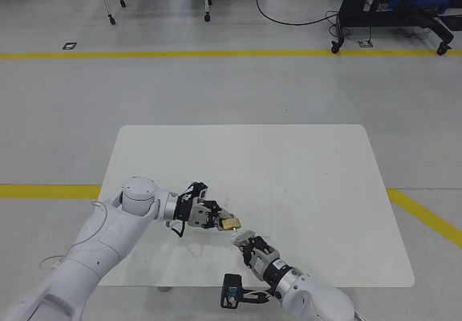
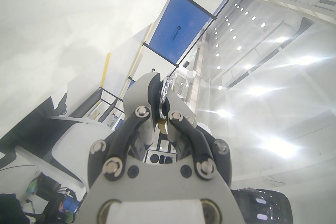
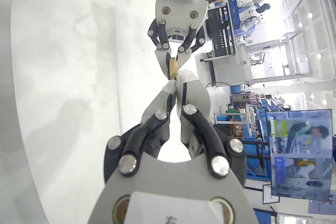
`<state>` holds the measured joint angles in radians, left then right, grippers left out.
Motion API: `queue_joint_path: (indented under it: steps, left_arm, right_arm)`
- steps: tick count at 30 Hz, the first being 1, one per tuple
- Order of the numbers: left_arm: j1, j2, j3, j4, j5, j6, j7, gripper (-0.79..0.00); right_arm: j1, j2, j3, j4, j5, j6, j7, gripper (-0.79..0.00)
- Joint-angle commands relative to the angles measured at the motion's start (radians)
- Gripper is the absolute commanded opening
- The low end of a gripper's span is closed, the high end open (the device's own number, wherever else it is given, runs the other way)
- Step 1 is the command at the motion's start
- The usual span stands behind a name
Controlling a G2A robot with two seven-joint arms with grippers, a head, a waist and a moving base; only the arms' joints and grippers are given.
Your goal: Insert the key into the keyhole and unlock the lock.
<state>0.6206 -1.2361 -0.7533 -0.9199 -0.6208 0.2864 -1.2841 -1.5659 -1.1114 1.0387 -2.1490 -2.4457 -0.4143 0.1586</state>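
Brass lock (image 1: pixel 231 222) pinched in my left tool (image 1: pixel 220 218); right tool (image 1: pixel 241 238) pinches key (image 3: pixel 178 93) against its end, above white counter (image 1: pixel 311 176).

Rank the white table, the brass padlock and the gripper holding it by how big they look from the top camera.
Largest: white table, by far.
Next: left gripper.
Smallest: brass padlock, clearly smaller than the gripper holding it.
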Motion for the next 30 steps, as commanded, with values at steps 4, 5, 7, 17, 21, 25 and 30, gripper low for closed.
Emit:
queue_joint_path:
  steps: [4, 5, 7, 17, 21, 25, 30]
  left_arm:
    - [-0.001, -0.002, -0.003, 0.001, 0.003, 0.004, -0.003, -0.785]
    - [-0.001, -0.002, -0.003, 0.001, 0.003, 0.004, -0.004, -0.785]
    - [-0.002, -0.003, -0.004, 0.004, 0.003, 0.006, -0.005, -0.785]
    - [-0.003, -0.008, -0.006, 0.012, 0.009, 0.007, -0.022, -0.785]
    - [-0.002, -0.010, -0.007, 0.015, 0.010, 0.009, -0.026, -0.785]
    - [-0.001, -0.011, -0.009, 0.015, 0.013, 0.009, -0.022, -0.785]
    - [0.003, -0.012, -0.012, 0.014, 0.012, 0.010, -0.028, -0.785]
  right_arm:
    - [0.008, -0.002, -0.006, 0.004, -0.003, -0.017, 0.000, -0.785]
    - [0.009, -0.002, -0.006, 0.004, -0.004, -0.019, -0.001, -0.785]
    - [0.009, -0.003, -0.007, 0.005, -0.006, -0.022, 0.000, -0.785]
    - [0.016, -0.009, -0.018, 0.009, -0.017, -0.024, 0.033, -0.785]
    - [0.018, -0.011, -0.023, 0.009, -0.019, -0.021, 0.041, -0.785]
    - [0.021, -0.014, -0.032, 0.009, -0.027, -0.020, 0.048, -0.785]
    - [0.029, -0.018, -0.040, 0.015, -0.031, -0.023, 0.060, -0.785]
